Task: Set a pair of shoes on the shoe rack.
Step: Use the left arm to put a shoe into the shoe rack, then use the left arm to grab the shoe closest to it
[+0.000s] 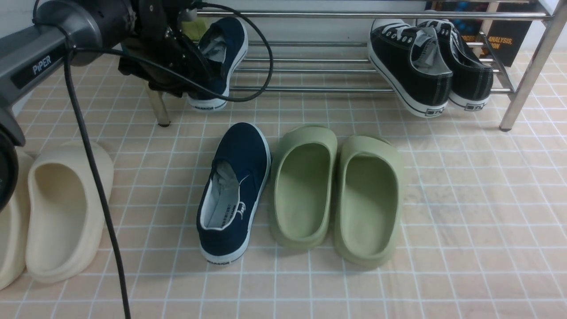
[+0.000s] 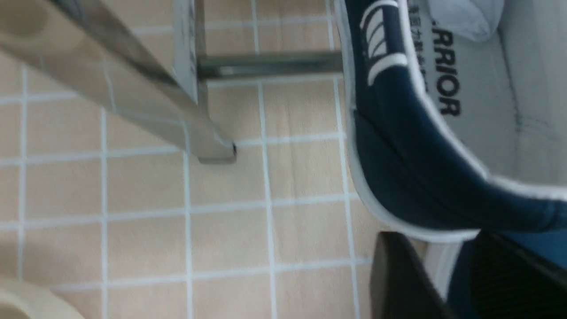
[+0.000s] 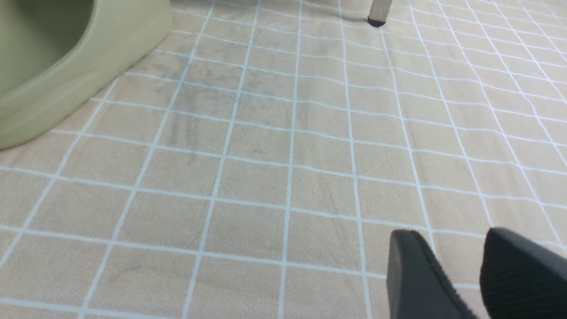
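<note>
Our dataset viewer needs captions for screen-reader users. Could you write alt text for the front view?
The left end effector is at the heel of a navy slip-on propped on the shoe rack; the other navy slip-on sits on the tiled floor. Olive slippers lie beside it, black sneakers lean on the rack's right end, cream slippers at far left.

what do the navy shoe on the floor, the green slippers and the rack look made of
Navy slip-on: matte canvas-like upper, probably fabric, with a white rubbery sole edge. Green slippers: one-piece moulded foam or soft rubber, matte, no seams. Rack: metal tubing, chrome-like, with bright reflections.
</note>
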### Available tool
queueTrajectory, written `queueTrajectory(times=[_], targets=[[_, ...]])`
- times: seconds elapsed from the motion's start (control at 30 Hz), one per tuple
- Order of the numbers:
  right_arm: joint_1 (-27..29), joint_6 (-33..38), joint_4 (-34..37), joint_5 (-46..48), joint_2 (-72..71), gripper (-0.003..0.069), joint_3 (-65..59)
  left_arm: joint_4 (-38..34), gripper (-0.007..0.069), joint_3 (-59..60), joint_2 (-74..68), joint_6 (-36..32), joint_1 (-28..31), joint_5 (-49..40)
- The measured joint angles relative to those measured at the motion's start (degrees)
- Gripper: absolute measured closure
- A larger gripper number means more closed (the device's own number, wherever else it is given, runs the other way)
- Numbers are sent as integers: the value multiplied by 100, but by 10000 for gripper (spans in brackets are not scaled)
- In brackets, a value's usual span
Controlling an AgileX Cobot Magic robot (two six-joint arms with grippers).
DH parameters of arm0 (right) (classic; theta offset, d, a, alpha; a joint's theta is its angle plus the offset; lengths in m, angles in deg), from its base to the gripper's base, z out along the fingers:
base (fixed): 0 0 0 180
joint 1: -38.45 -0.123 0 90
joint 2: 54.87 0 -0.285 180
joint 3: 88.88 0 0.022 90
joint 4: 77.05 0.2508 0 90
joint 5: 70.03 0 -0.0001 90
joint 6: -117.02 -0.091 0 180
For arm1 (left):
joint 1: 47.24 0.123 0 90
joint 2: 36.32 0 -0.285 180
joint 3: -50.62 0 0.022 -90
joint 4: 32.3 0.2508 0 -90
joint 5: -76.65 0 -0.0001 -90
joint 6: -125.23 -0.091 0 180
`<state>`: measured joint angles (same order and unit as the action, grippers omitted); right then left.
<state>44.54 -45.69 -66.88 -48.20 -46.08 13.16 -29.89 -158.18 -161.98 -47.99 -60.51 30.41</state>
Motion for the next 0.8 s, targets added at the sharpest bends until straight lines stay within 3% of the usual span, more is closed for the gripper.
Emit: queueTrajectory(times=[0.13,0.33,0.53,0.8], targets=[[0,0,0,0,0,420,0,-276,265,0,315,-279,0,-719],[0,0,0,0,0,420,0,-599,254,3,809,-961,0,-2241],[0,0,0,0,0,420,0,-1268,254,1006,846,-1208,-26,-2368],[0,0,0,0,0,420,0,-1057,291,1923,639,-1247,-462,-1566]])
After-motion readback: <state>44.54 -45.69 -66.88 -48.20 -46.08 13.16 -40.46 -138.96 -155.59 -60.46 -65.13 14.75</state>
